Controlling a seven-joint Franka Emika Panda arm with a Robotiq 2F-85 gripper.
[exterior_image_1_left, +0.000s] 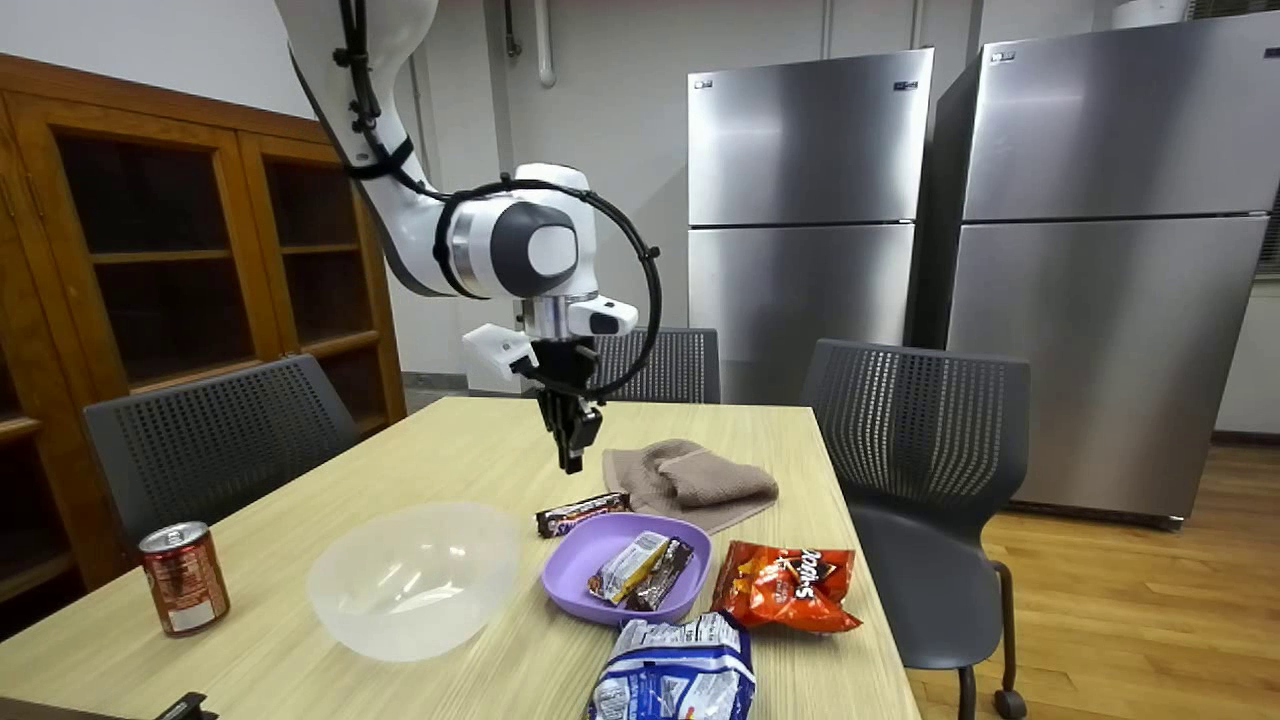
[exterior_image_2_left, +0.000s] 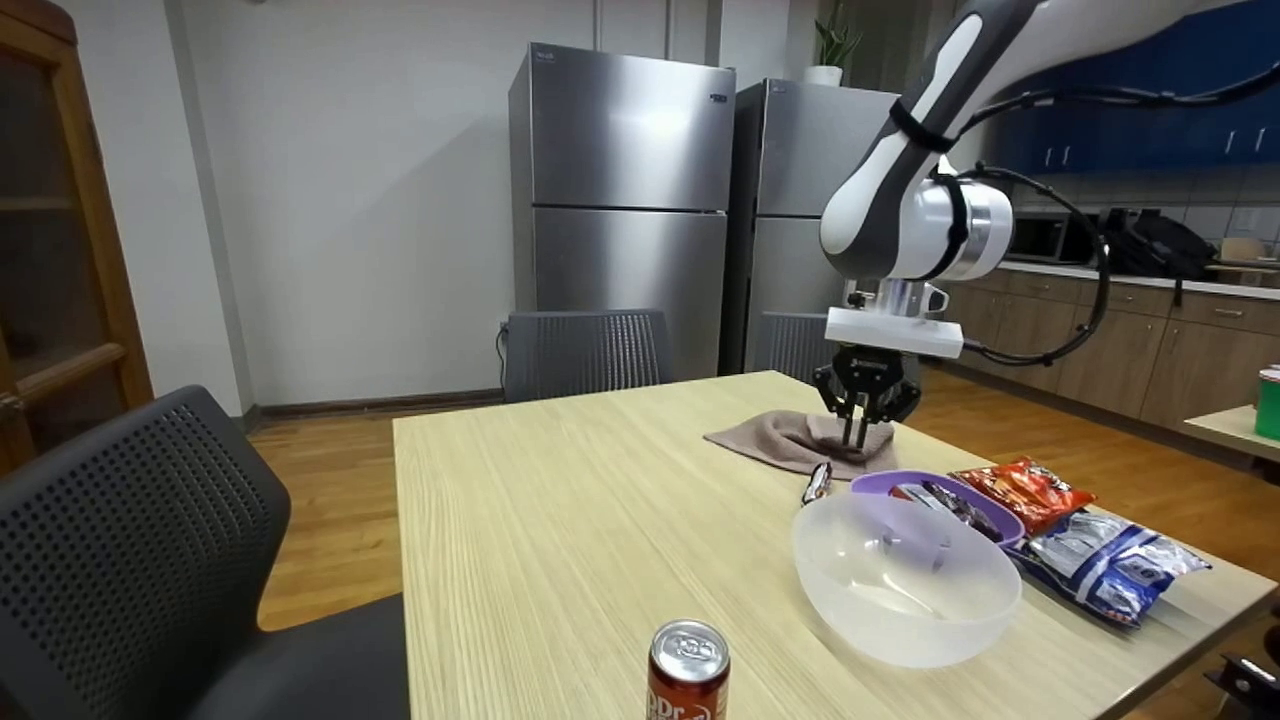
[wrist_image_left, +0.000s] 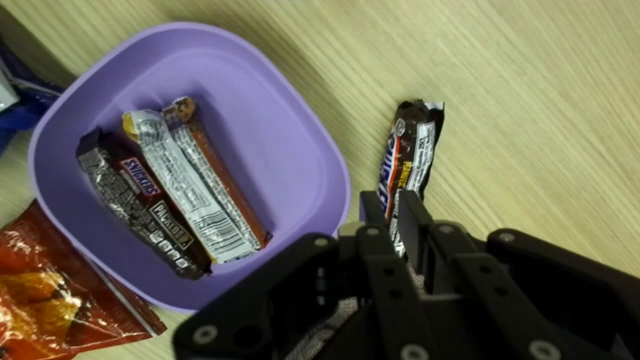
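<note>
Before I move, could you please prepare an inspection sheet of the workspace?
Surface: light wood table.
Job's things: loose Snickers bar on the table, beside the purple bowl; wrapped bars inside it.
Clutter: translucent bowl, soda can, towel, red chip bag, blue bag.
End effector: hangs near the loose Snickers bar, jaws narrowly parted, holding nothing.
Cables: black cable strapped along the arm, with a wide loop.
Surroundings: dark chairs, refrigerators, wooden cabinet.

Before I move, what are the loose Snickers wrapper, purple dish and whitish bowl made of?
Loose Snickers wrapper: likely plastic film, glossy, end wrinkled. Purple dish: probably plastic, satin, evenly coloured, rounded corners. Whitish bowl: translucent, frosted with bright highlights; plastic or glass, unclear.
</note>
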